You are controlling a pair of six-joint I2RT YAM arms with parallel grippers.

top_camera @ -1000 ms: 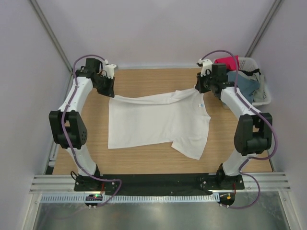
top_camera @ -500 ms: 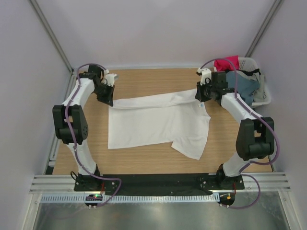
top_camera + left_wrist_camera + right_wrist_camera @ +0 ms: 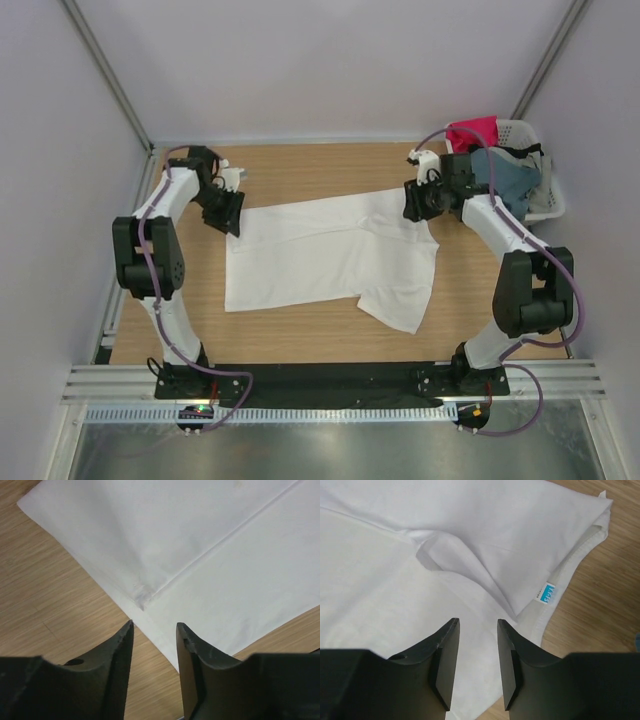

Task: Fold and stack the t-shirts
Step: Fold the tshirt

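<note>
The white t-shirt (image 3: 320, 265) lies flat on the wooden table (image 3: 300, 170), its far edge folded over onto itself in a narrow band. My left gripper (image 3: 228, 212) is open and empty just above the fold's left corner (image 3: 142, 597). My right gripper (image 3: 412, 205) is open and empty over the fold's right end by the neck. The small blue neck label (image 3: 546, 593) shows past its fingers. In the wrist views the left jaws (image 3: 154, 625) and right jaws (image 3: 477, 622) hold nothing. A slate blue shirt (image 3: 505, 175) and a red-pink shirt (image 3: 472, 132) lie in the basket.
The white slotted basket (image 3: 555, 200) stands at the table's far right corner, just behind my right arm. Bare wood shows along the far edge and on both sides of the shirt. One sleeve (image 3: 400, 305) spreads toward the near right.
Both grippers have moved nearer, bringing the shirt's far edge with them. That edge was stretched between them; it now lies folded on the shirt and the jaws are open.
</note>
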